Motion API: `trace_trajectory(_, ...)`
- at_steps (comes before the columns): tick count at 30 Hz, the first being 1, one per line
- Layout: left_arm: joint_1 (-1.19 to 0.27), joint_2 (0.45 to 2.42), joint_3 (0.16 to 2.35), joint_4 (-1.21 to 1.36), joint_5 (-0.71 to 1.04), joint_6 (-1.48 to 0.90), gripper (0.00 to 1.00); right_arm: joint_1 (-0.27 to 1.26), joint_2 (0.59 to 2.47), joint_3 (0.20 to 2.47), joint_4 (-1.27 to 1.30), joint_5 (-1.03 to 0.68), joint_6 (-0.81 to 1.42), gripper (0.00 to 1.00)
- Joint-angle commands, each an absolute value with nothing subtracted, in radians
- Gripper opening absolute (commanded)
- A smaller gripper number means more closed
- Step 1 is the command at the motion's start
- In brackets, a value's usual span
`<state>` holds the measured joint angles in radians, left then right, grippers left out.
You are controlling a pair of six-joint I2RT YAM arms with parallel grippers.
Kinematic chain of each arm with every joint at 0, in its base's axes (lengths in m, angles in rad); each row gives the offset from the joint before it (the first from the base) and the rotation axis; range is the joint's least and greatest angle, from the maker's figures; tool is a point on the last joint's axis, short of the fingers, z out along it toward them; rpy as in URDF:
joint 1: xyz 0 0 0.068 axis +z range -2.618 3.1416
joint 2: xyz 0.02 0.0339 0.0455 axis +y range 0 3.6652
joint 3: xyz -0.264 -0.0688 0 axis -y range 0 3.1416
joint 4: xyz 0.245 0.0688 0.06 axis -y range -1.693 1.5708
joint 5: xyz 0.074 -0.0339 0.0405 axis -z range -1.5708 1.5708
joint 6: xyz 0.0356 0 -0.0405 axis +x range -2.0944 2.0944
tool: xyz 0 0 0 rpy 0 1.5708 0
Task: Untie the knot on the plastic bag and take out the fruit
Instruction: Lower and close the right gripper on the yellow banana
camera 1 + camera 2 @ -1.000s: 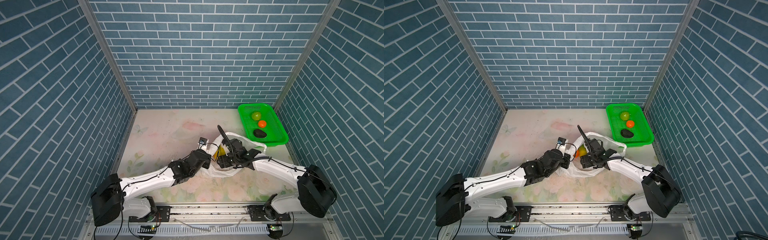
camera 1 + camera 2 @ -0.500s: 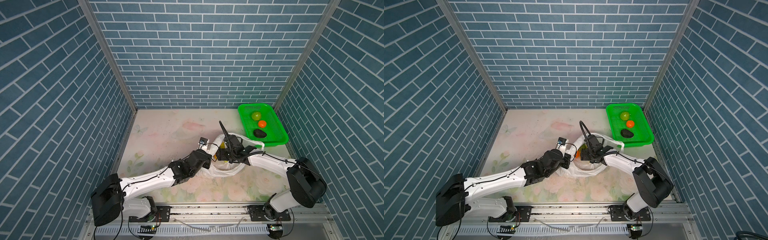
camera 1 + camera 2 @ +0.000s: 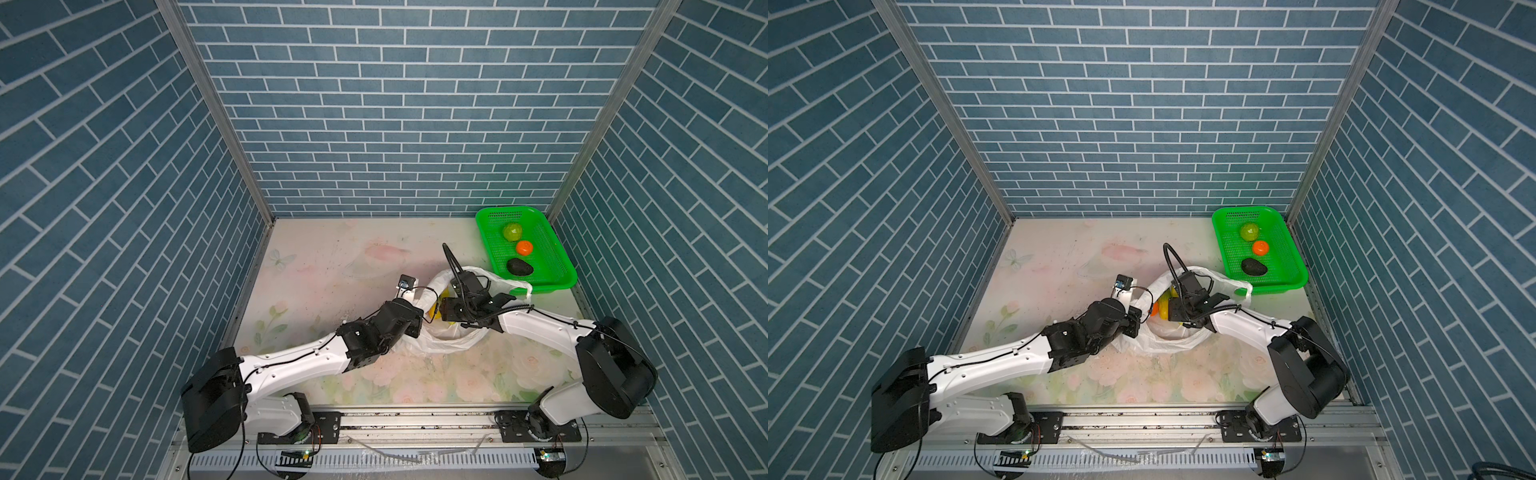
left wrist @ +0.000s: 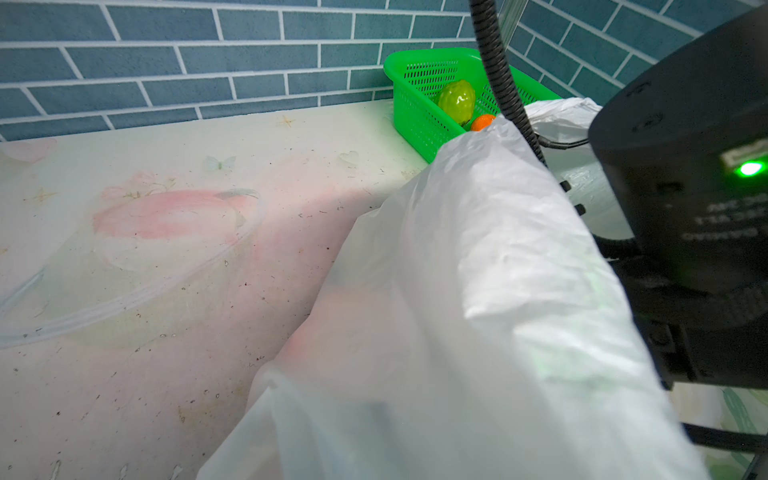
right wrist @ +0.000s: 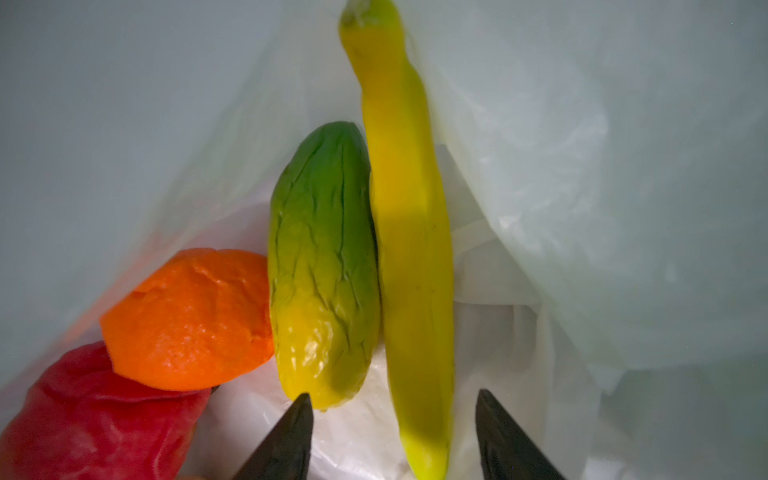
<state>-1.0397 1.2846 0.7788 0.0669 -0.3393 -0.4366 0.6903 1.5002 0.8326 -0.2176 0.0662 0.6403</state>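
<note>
Fruit [image 5: 324,257] is counted: four in plastic bag [image 3: 440,349], three in basket [image 3: 540,289]; left gripper [image 3: 426,321] is clenched on bag, right gripper [image 5: 393,395] spread.

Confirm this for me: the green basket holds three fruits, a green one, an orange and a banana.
Not quite. The green basket holds a green fruit, an orange and a dark avocado, not a banana, as both top views show. The banana lies inside the plastic bag, seen in the right wrist view.
</note>
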Motion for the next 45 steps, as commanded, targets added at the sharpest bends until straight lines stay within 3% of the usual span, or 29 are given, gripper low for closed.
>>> trace_trajectory(1, -1.048, 1.264, 0.771, 0.087, -0.341, -0.432, 0.0, 0.684, 1.508, 0.8, -0.237, 0.099, 0.664, 0.6)
trace_trajectory(10, -1.048, 1.266, 0.77, 0.088, -0.341, -0.433, 0.0, 0.685, 1.587, 0.817, -0.221, 0.096, 0.608, 0.5)
trace_trajectory(19, -1.048, 1.266, 0.774, 0.086, -0.344, -0.432, 0.0, 0.687, 1.67, 0.85, -0.202, 0.095, 0.58, 0.49)
trace_trajectory(22, -1.048, 1.267, 0.775, 0.084, -0.345, -0.433, 0.0, 0.689, 1.676, 0.86, -0.197, 0.1, 0.574, 0.39)
trace_trajectory(30, -1.048, 1.271, 0.778, 0.08, -0.344, -0.432, 0.0, 0.696, 1.59, 0.87, -0.256, 0.081, 0.554, 0.25)
trace_trajectory(45, -1.049, 1.293, 0.785, 0.092, -0.339, -0.431, 0.0, 0.702, 1.4, 0.872, -0.407, -0.136, 0.554, 0.23)
